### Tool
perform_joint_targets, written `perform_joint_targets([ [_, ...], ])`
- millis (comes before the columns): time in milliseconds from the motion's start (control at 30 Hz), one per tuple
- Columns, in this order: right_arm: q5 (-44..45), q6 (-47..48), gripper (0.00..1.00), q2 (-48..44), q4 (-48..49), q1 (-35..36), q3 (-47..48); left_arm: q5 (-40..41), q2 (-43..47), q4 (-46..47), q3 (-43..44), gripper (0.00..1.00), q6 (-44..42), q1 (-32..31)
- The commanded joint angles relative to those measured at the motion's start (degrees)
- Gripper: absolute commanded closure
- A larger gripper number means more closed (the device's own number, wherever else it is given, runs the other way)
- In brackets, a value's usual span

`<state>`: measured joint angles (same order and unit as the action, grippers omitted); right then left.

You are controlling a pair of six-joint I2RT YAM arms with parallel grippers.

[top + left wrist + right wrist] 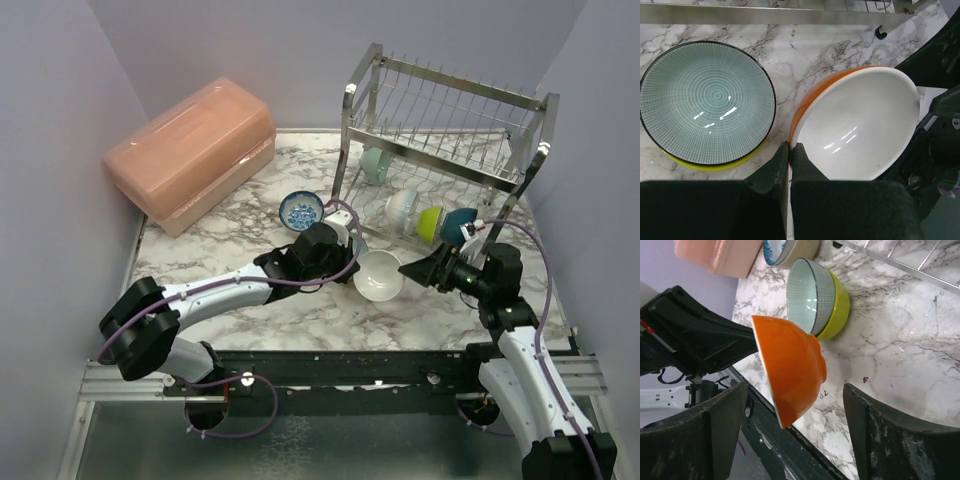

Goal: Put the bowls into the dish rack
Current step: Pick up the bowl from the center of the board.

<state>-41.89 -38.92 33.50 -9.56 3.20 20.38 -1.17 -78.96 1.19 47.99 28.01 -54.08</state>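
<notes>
Though orange outside — bowl (792,372) white inside

Orange bowl (795,367), white inside, tipped on edge. Close beside it: green-ringed bowl (707,97), lime outside, upright. Blue-patterned bowl (301,210) near steel rack (347,130). Lower tier holds, on edge: mint bowl (375,165), white bowl (402,207), lime bowl (430,222), teal bowl (458,224).

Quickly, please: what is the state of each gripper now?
Left gripper: shut, holding the orange bowl by its rim.
Right gripper: open, one finger on each side of that bowl, not gripping it.
</notes>
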Motion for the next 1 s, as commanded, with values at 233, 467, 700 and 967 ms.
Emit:
perform_joint_targets([
  [233,-3.5,3.6,0.33,6.7,6.2,-0.1,-2.0,-1.2,-6.8,6.8,6.9,1.00,2.0,-1.1],
  [467,-1.2,3.5,0.60,5.6,6.0,-0.1,-2.2,-2.2,-5.8,8.2,6.1,1.00,2.5,-1.3],
  [700,0.5,2.6,0.98,5.8,7.2,-0.1,-2.7,-3.6,-3.4,11.8,2.4,0.79,3.9,-1.3],
  [967,1.9,3.6,1.00,5.9,4.9,-0.1,-1.4,-4.6,-1.3,17.0,-1.3,0.45,5.0,-1.2],
])
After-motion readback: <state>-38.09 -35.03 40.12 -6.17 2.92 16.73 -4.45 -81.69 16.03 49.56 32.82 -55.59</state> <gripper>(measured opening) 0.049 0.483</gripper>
